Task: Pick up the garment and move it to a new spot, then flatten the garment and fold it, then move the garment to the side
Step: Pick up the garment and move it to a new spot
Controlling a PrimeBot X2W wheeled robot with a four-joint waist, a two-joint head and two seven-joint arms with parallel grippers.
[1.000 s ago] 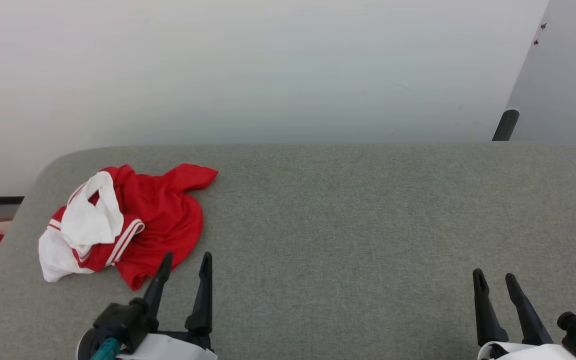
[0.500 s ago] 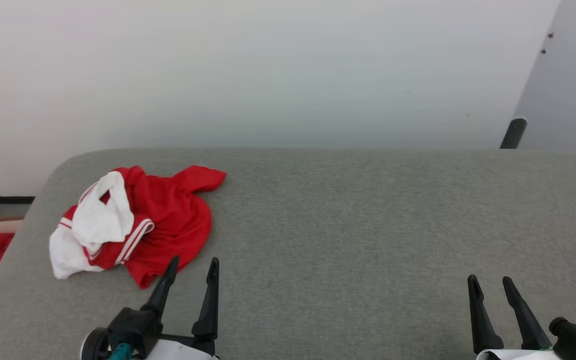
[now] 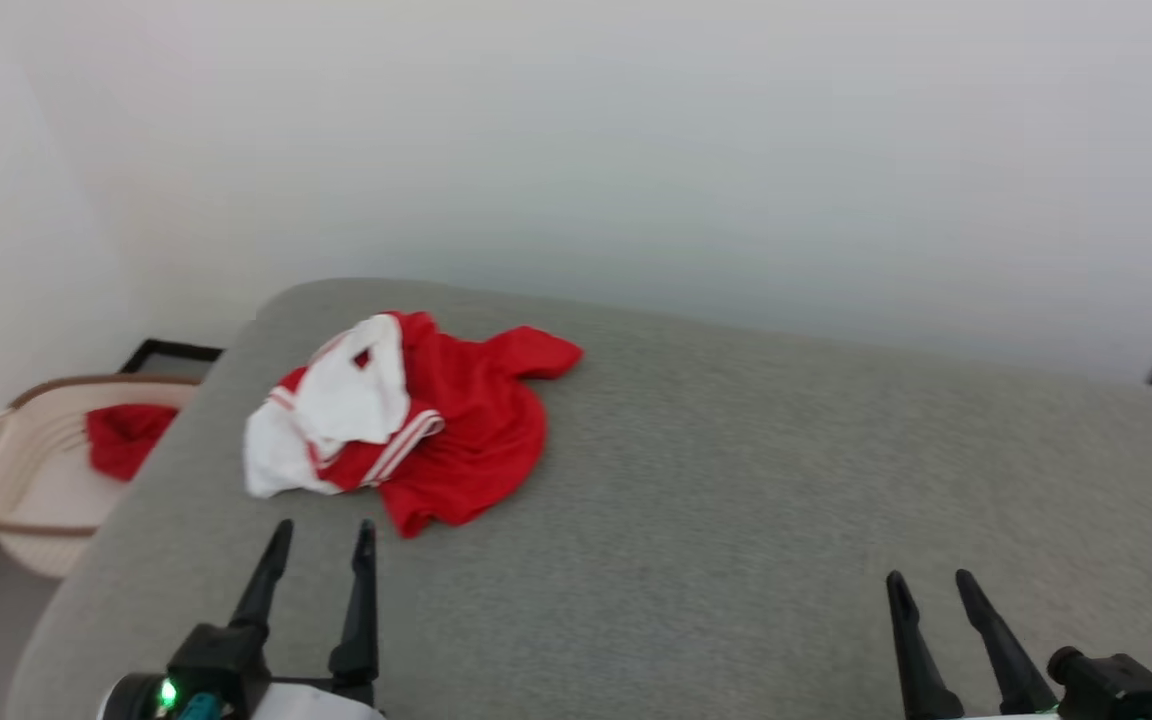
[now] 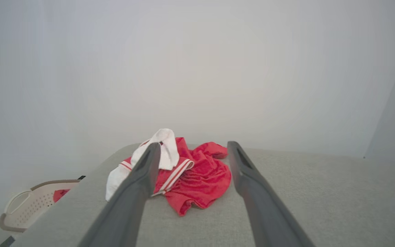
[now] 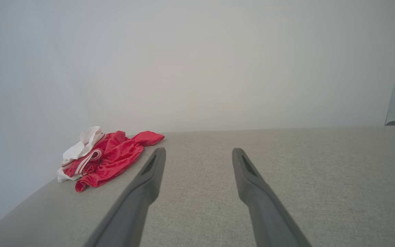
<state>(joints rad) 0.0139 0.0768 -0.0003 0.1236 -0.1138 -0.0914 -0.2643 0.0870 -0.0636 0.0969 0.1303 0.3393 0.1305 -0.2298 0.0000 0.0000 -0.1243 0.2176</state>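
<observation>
Grey surface (image 3: 756,470), garment (image 3: 466,440); basket (image 3: 31,452) with red cloth (image 3: 124,438)

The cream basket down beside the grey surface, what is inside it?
A crumpled red cloth lies in the basket. The grey surface covers the basket's right part, so anything there is hidden.

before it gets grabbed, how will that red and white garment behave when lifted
Probably floppy: the garment lies crumpled in soft folds on the grey surface, so one pinch should leave most of it hanging. Likely light, as the thin fabric bunches loosely. A push would probably wrinkle it rather than slide it whole.
</observation>
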